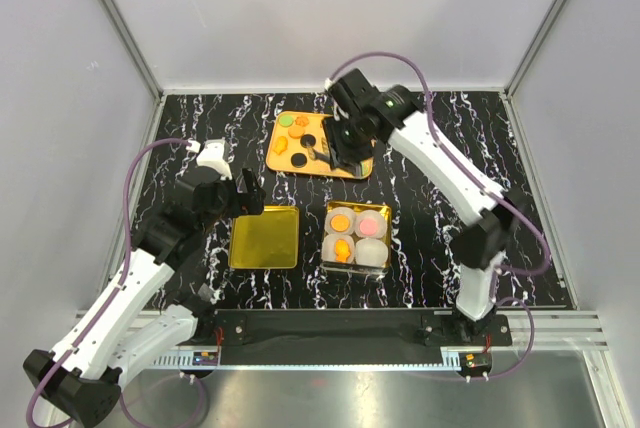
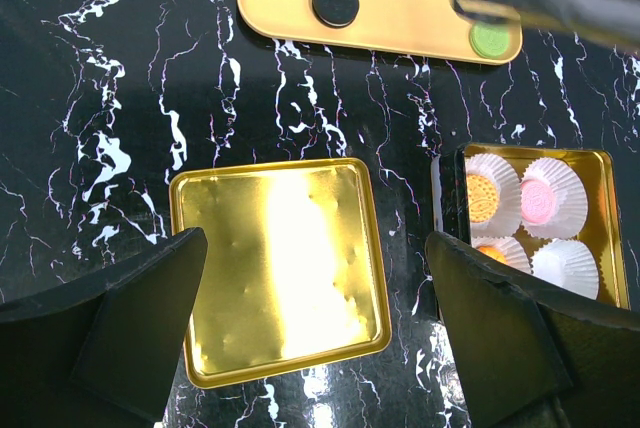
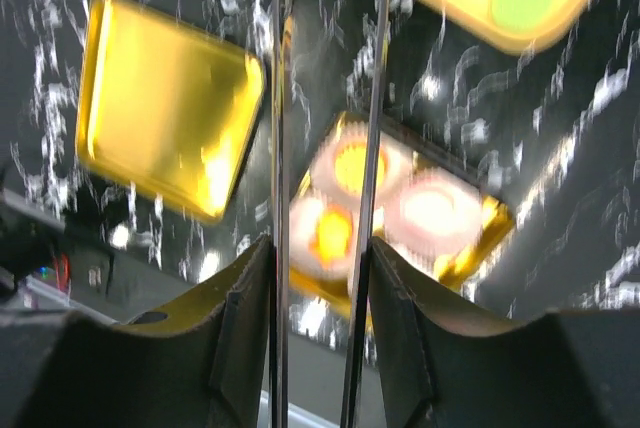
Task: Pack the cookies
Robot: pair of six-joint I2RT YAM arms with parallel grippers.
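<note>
Top external view shows the cookies (image 1: 297, 159) as small flat pieces in green, orange and black, scattered on an orange tray (image 1: 318, 170) at upper centre of the frame. Three more sit in white paper cups (image 1: 371, 251) inside a gold box (image 1: 389, 238) just below the tray: two orange and one pink, with the fourth cup bare. A gold lid (image 1: 265, 237) lies flat just left of the box on the black marbled table (image 1: 240, 118).

The right gripper (image 1: 345, 148) hangs over the tray's right part, clenched on thin metal tongs (image 3: 277, 148). Their two blades run up between its fingers (image 3: 240, 318) in the right wrist view. That view is blurred, and I cannot tell whether the tongs carry a cookie. In the left wrist view the tongs' tip is just above a green disc (image 2: 490, 40) at the tray's lower right corner. The left gripper (image 2: 318, 248) is spread wide and holds nothing, above the lid.
</note>
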